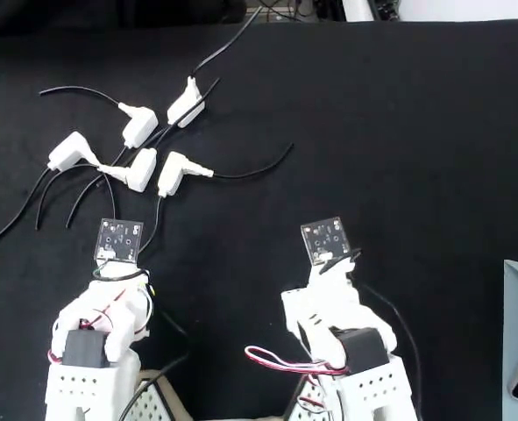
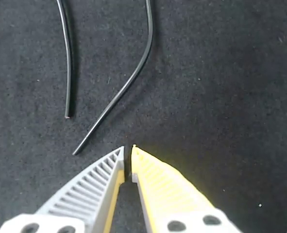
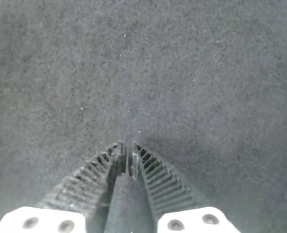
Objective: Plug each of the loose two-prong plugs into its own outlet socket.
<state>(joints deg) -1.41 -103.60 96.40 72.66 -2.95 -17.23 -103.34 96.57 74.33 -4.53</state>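
Listing five plugs point(image 1: 138, 125) upper left, we judge them light, rigid, limp-corded, best pinched across the body; left gripper point(image 2: 127, 151) and right gripper point(image 3: 127, 148) closed, empty.

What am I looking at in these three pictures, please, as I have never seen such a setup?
These are two white robot arms at a table covered in black cloth. The high view looks down from a fixed camera: the left arm and right arm sit at the bottom. Five white plug pieces on black cables lie bunched beyond the left arm. The other two pictures come from a camera on each wrist, looking along its jaws. Both pairs of jaws are shut and hold nothing; the left wrist view also shows two cable ends.
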